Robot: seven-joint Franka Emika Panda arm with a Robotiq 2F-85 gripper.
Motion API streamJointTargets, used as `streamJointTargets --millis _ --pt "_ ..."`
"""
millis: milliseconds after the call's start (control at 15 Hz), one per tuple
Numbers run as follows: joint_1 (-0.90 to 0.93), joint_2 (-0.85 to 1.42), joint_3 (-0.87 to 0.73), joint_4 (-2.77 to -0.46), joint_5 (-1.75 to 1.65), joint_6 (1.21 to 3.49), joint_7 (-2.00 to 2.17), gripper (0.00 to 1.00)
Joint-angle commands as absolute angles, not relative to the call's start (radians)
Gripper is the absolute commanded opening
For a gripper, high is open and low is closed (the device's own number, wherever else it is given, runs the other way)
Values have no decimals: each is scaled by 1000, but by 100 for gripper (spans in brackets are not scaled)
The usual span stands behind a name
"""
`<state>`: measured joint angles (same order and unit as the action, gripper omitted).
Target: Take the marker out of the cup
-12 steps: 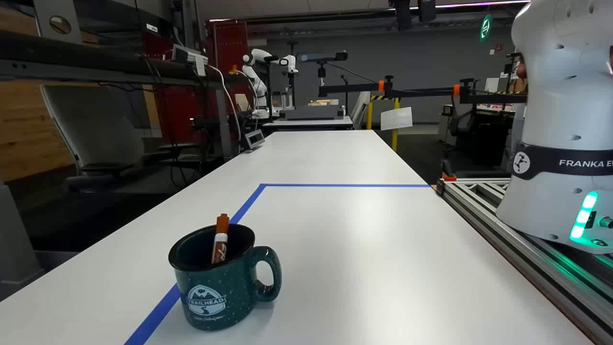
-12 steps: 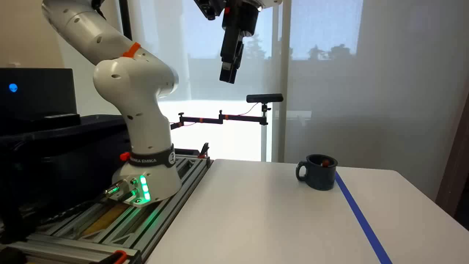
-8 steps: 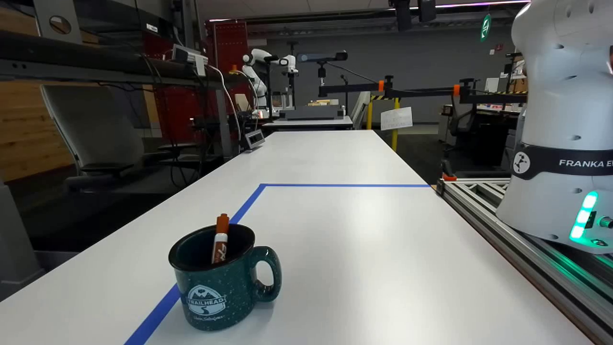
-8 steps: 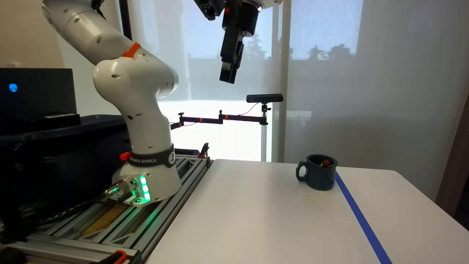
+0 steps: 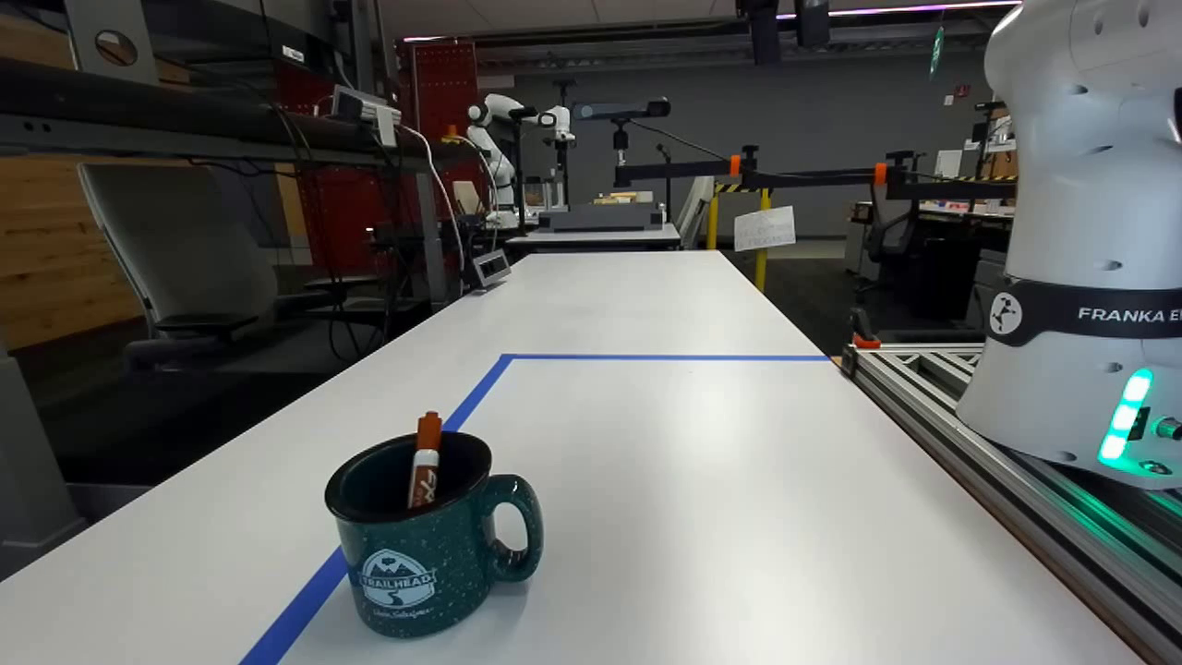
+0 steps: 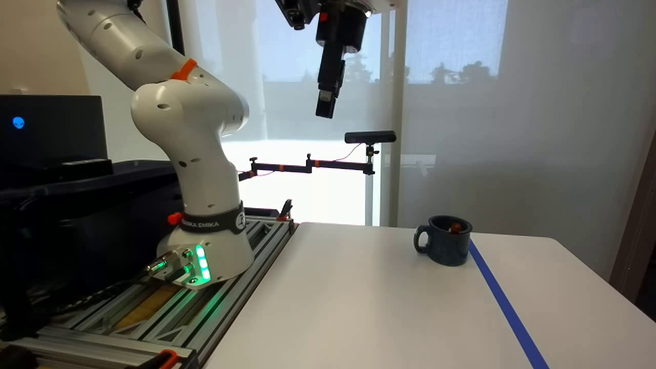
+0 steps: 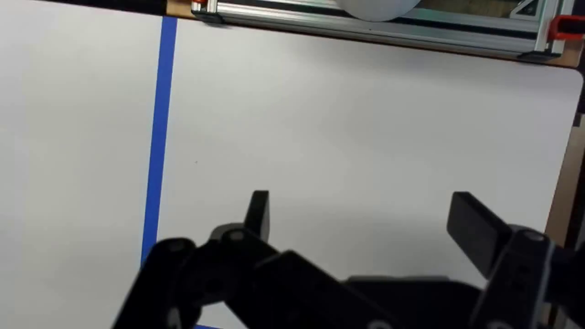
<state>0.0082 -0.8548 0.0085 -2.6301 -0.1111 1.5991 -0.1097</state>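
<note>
The cup (image 5: 411, 563) is a dark green mug with a pale emblem and a side handle. It stands upright on the white table and also shows in an exterior view (image 6: 447, 246). The marker (image 5: 426, 462) leans inside the cup with its red-orange cap above the rim. Only its red-orange end (image 6: 455, 228) shows in an exterior view; its lower part is hidden in the cup. My gripper (image 6: 325, 110) hangs high above the table, between the arm base and the cup, well apart from both. In the wrist view my gripper (image 7: 361, 201) is open and empty. Cup and marker are out of the wrist view.
Blue tape (image 5: 665, 356) marks lines on the table (image 5: 702, 517); the cup stands at one line. A metal rail (image 6: 256, 277) with the arm base (image 6: 215, 251) runs along one table edge. A camera on a boom (image 6: 370, 137) stands beyond the table's edge. A small device (image 5: 491, 268) stands at the far edge.
The gripper has shifted slightly toward the cup's side and turned a little in an exterior view. The cup and marker have not moved.
</note>
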Motion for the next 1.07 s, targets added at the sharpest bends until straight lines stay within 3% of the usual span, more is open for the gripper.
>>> streamJointTargets --millis 0,400,1000 --pt "61 -766 -20 -2622 -114 1699 -186 100" --pt "141 -552 -22 -2597 -101 1883 -339 100" --pt "200 -253 120 -2455 -254 2027 -414 100"
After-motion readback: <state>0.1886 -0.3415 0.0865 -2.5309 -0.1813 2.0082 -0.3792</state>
